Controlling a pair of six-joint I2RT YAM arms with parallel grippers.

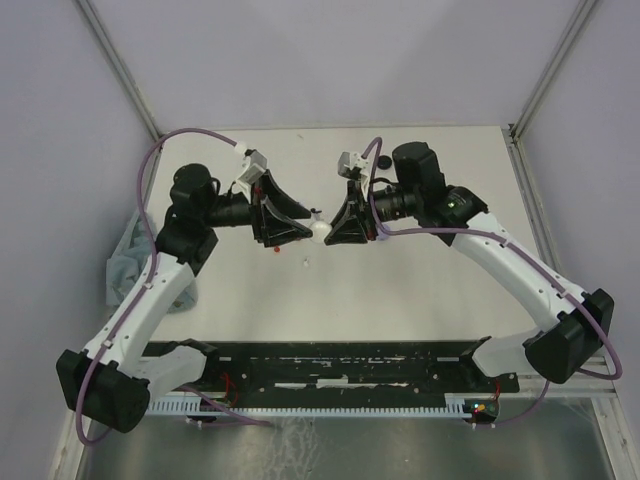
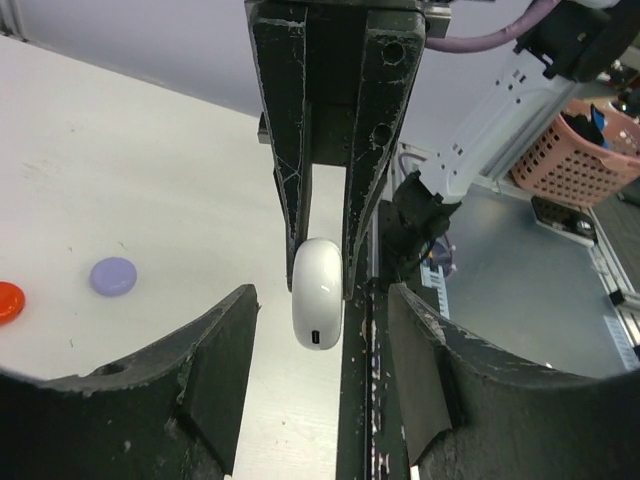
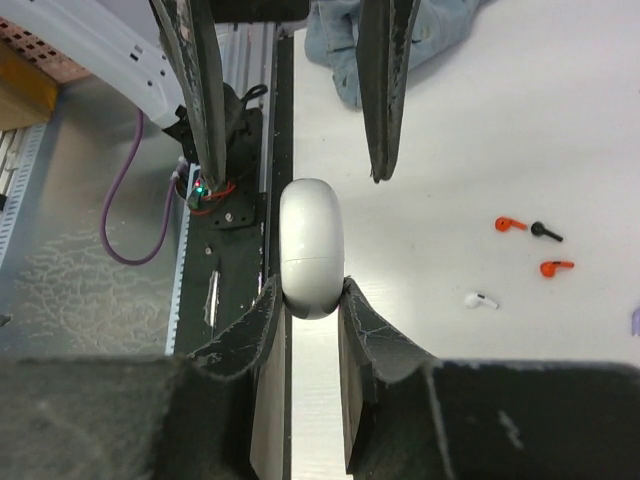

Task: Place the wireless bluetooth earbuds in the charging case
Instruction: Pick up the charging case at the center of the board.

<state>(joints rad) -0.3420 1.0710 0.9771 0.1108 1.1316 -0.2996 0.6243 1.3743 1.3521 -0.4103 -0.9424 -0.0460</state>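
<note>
- White case (image 3: 311, 245) is clamped in your right gripper (image 3: 311, 295); your left gripper (image 2: 322, 310) has its jaws apart at the case's far end.
- Nothing is inserted yet: the white earbud (image 3: 481, 300) lies on the table (image 3: 450, 120).

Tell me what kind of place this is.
Probably a robotics lab test cell. A left arm and a right arm are bolted to a black base plate at the edge of a white table. Plain panels on metal framing box it in.
</note>
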